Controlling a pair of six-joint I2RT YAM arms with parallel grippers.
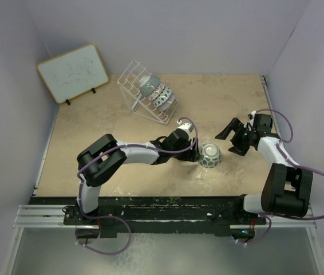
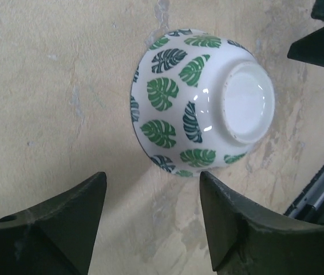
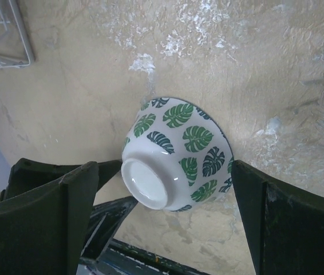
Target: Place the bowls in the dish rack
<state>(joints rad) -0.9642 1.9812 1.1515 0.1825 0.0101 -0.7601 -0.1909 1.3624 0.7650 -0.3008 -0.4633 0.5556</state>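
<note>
One bowl (image 1: 209, 154), white with green leaves, sits upside down on the tan table (image 1: 93, 123), its white foot ring facing up. It is well apart from the white wire dish rack (image 1: 129, 74) at the back, where several other bowls (image 1: 156, 91) stand on edge in a row. The left claw (image 2: 151, 177) reaches in just beside the bowl, its two fingers partly spread, the bowl's rim just past their tips and nothing between them. The right claw (image 1: 229, 141) hangs near the bowl on the opposite side, jaws spread wide and empty. Neither claw has hold of the bowl. A framed whiteboard (image 1: 73, 73) leans at the far left, near the rack.
</note>
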